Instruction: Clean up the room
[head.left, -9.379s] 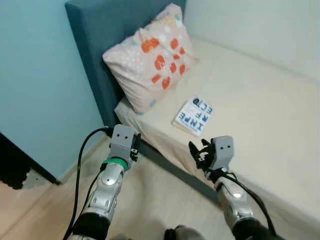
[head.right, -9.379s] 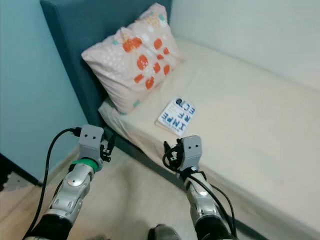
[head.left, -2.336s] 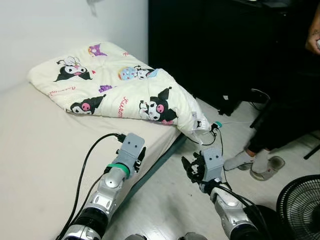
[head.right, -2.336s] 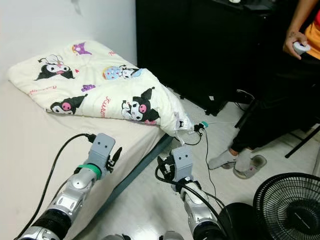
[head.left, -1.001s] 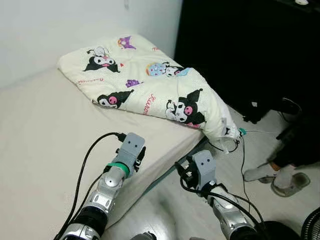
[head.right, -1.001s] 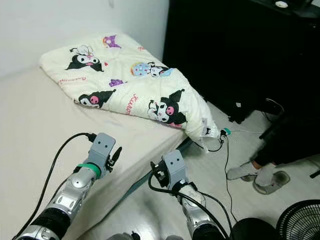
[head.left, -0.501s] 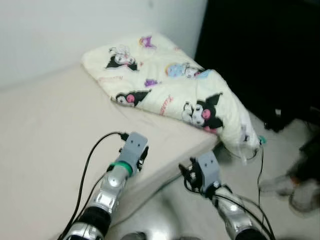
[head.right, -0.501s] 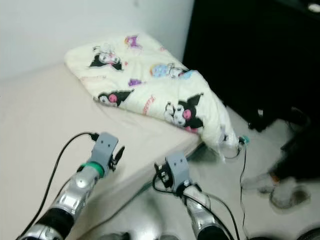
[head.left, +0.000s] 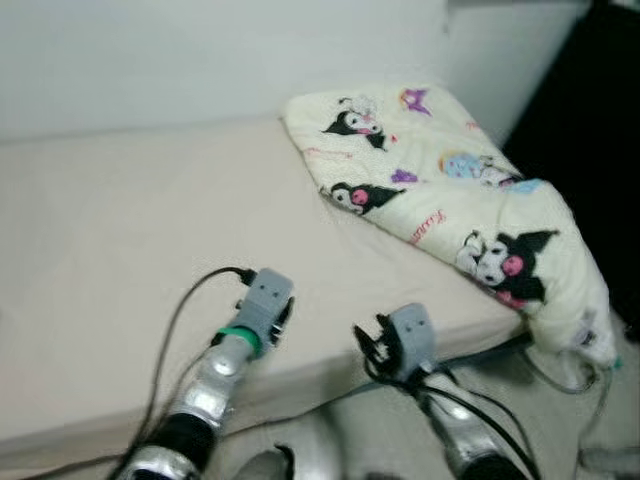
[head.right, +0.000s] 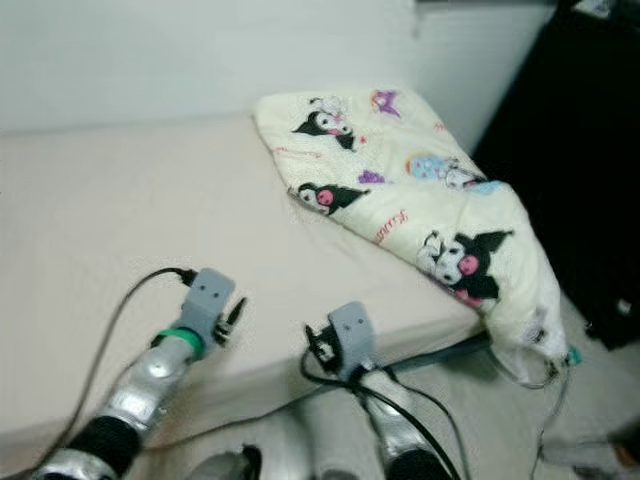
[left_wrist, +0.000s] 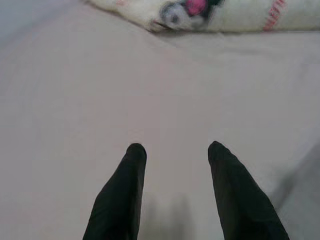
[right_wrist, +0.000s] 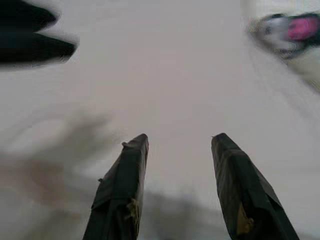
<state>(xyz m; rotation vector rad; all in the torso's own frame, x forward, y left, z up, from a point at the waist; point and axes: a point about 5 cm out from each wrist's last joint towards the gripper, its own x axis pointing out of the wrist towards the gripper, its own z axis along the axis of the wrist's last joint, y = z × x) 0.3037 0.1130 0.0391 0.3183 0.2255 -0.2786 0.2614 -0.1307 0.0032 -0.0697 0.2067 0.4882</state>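
Presently both arms ride forward at the bed's (head.left: 120, 230) edge: left gripper (left_wrist: 175, 150) and right gripper (right_wrist: 177, 140) parted, empty (likely in transit), cartoon-print blanket (head.left: 450, 190) ahead, right.

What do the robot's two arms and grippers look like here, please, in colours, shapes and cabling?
Both arms are silver and jointed, darker towards the base, each ending in a grey boxy wrist block. The left arm has a green ring below its block and a black cable looping to it. The right arm carries black cables too. The left gripper and right gripper each have two long, tapering black fingers.
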